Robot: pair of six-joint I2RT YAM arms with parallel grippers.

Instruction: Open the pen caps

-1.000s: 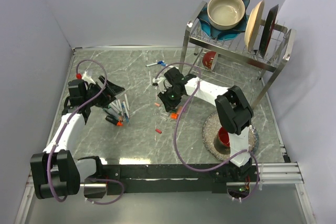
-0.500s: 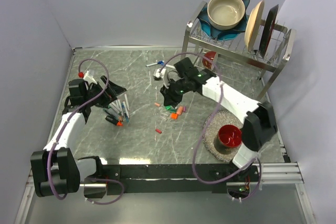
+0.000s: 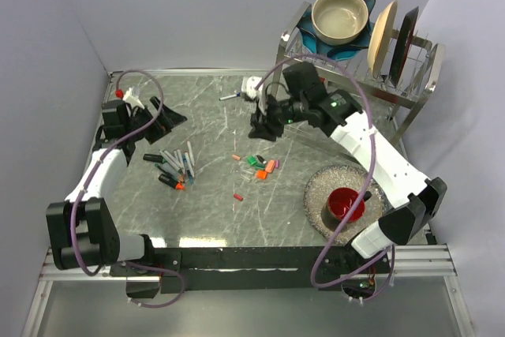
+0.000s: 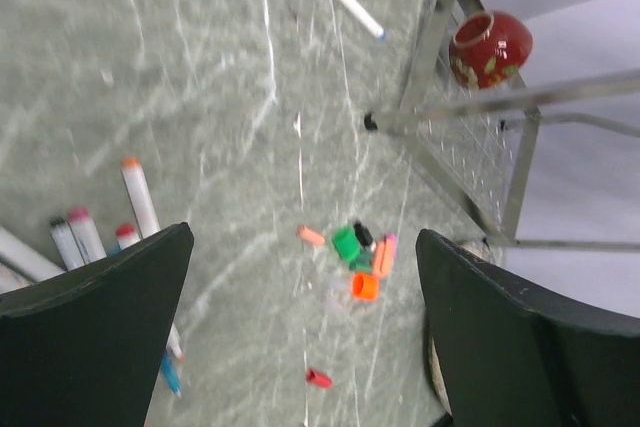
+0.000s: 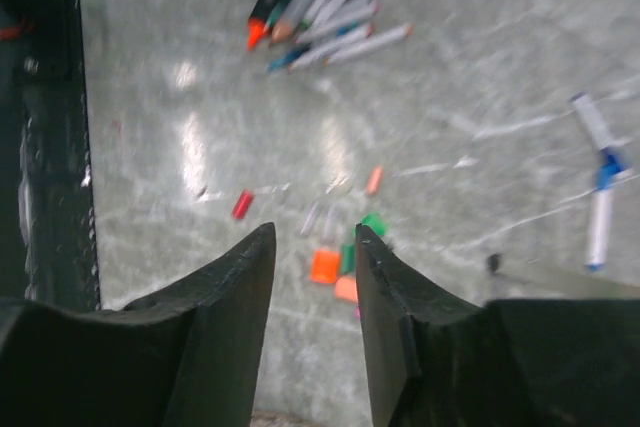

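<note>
My left gripper [image 3: 167, 122] hangs over the far left part of the table [image 3: 213, 219]; its fingers [image 4: 100, 337] are spread as wide as they go, with nothing between them; from its own wrist view I look at a slant through the gap at loose pen caps. My right gripper [image 3: 264, 128] is raised over the far middle of the table, just left of the dish rack [image 3: 355, 65]; its fingers [image 5: 225, 297] stand partly apart with a narrow empty gap, pinching nothing.

The pen caps [image 3: 260, 167] lie loose in a small cluster near the middle of the table, green, orange, pink and black ones close together; they sit nearer than my right gripper and well to the right of my left one. In the right wrist view the cluster [image 5: 340, 257] shows just past the fingertips; in the left wrist view it [image 4: 360, 257] lies between the two fingers. One red cap [image 3: 238, 196] lies alone, nearer and a little left of the cluster.

A heap of markers [image 3: 173, 165] rests on the left, nearer than my left gripper; two more markers [image 3: 233, 97] with blue on them lie at the far edge. On the right a red bowl [image 3: 346, 204] sits on a round mat [image 3: 319, 195]; a red cup [image 4: 490, 42] stands under the rack.
</note>
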